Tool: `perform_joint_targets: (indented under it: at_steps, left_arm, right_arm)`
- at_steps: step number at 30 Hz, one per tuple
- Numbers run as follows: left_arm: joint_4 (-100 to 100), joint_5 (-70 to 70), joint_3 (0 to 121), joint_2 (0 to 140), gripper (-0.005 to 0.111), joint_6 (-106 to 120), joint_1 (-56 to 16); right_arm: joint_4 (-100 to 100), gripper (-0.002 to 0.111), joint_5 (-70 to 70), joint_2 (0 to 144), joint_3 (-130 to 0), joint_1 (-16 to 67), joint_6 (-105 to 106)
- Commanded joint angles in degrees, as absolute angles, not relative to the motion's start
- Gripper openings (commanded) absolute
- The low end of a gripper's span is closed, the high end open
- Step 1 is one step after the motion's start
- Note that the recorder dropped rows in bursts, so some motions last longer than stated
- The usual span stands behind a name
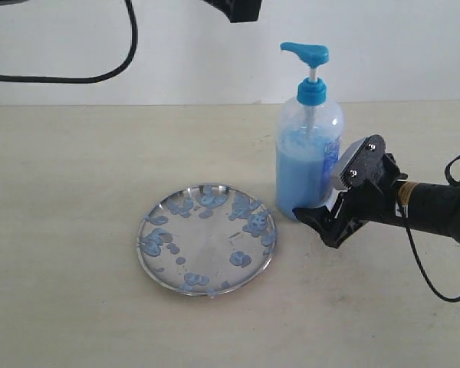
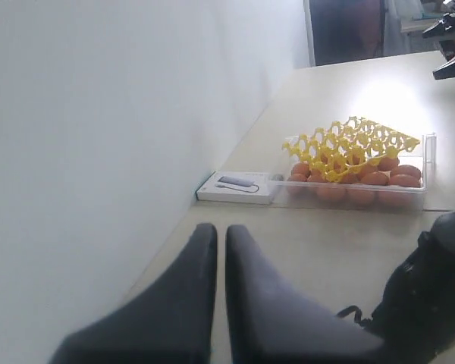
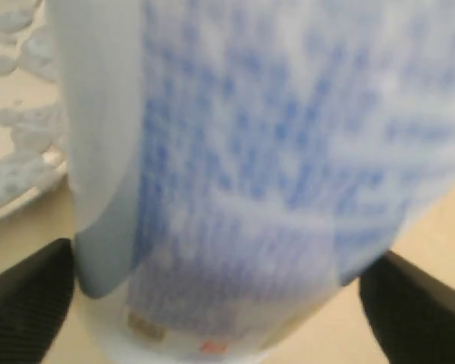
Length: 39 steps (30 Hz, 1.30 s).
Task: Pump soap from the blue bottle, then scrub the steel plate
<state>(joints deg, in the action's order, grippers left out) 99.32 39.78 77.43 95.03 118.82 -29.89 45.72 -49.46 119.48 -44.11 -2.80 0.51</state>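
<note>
Here the desk (image 1: 77,176) carries the steel plate (image 1: 208,244) and, just beside it, the upright blue bottle (image 1: 307,153). The right gripper (image 1: 323,195) seems clamped low on the bottle, though its close view is blurred; the left gripper (image 2: 221,231), fingers together and empty, hangs well away. Blobs of soap (image 1: 212,199) dot the plate. With so low a hold, pressing the pump (image 1: 307,54) could tip the bottle

One tall clear plastic pump bottle (image 1: 309,161) with a bright blue head stands toward the table's far edge. There is one round shiny steel plate (image 1: 207,239). The pale blue soap blobs (image 1: 212,199) on it merge, making perhaps a dozen clusters.

There are two black grippers, the left gripper (image 2: 214,231) and the right gripper (image 1: 323,195).

Elsewhere there is one clear plastic egg box (image 2: 428,144), one yellow egg tray (image 2: 353,140) and one flat white carton (image 2: 235,187).
</note>
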Motion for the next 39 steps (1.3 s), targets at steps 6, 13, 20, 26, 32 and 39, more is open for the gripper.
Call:
perform_joint_targets:
  at_steps: [6, 13, 20, 26, 32, 39]
  left_arm:
    - [99.95, 30.19, 65.89, 86.32, 0.004, 120.25, -29.94]
    - [99.95, 19.16, 57.29, 78.23, 0.004, 120.25, -29.94]
    - [99.95, 7.76, 51.18, 62.48, 0.004, 117.98, -29.94]
    - [99.95, -3.80, 48.79, 47.12, 0.004, 112.15, -29.94]
    - [99.95, -14.15, 43.50, 34.12, 0.004, 106.22, -29.94]
    - [99.95, -19.57, 37.42, 17.27, 0.004, 105.45, -29.94]
  right_arm:
    - [42.22, 0.104, -52.57, 118.90, -44.18, -2.86, 0.00]
    - [42.33, 0.104, -52.66, 112.84, -44.08, -2.86, -0.81]
    - [57.16, 0.104, -31.61, 92.71, -43.98, -2.86, -31.28]
    - [91.25, 0.100, -29.19, 72.01, -43.98, -2.86, -79.03]
    - [99.95, 0.001, -36.87, 48.86, -41.93, -2.86, -103.55]
    - [99.95, 0.000, -28.68, 24.41, -30.42, -2.86, -112.91]
